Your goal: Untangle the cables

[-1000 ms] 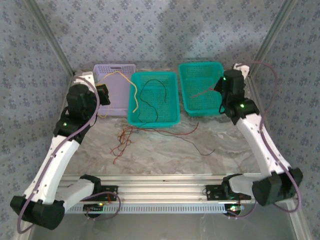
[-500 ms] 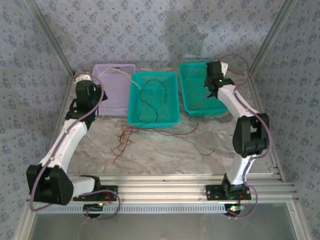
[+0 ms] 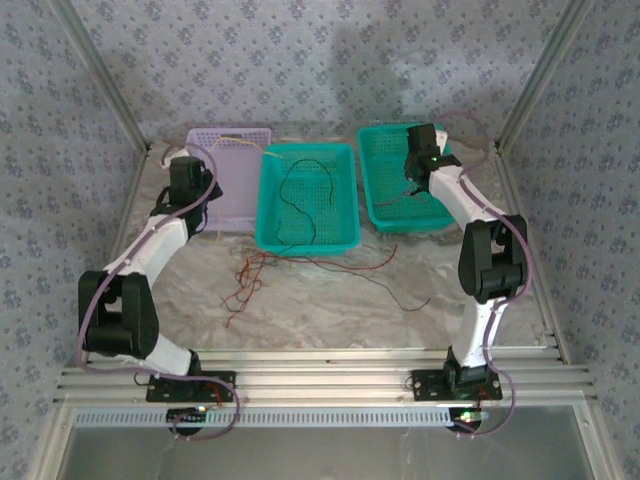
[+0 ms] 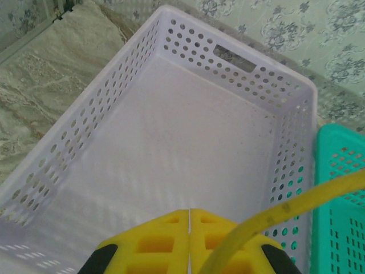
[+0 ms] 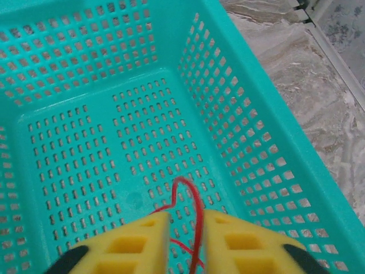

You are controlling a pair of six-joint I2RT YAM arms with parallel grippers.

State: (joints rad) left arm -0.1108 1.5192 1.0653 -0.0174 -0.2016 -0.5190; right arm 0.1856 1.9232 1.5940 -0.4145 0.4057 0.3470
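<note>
Yellow cable point(image 4: 308, 200), in the left wrist view, comes out past the right-hand finger of the left end effector point(image 4: 189, 225) and runs up and to the right, over the rim of the middle teal basket point(image 4: 342, 240). That end effector's jaws are pressed flat together, gripping the cable. Below them lies the lavender basket point(image 4: 85, 142), its solid floor bare.

In the right wrist view, the right end effector point(image 5: 186, 222) hangs over the right teal basket point(image 5: 245, 142). Its jaws stand slightly apart. A red cable point(image 5: 181, 180) loops up in the gap between them without being visibly pinched. The marbled worktop point(image 5: 296, 103) shows beyond the basket's wall.

In the top external view, the three baskets sit in a row at the far side of the worktop. The yellow cable crosses the lavender basket's far end to the far left corner of the middle teal basket. A black cable point(image 3: 295, 190) lies curled inside that basket. Nearer the arms, loose cables point(image 3: 250, 275), mostly red, lie tangled on the worktop. One dark strand trails away to the right.
</note>
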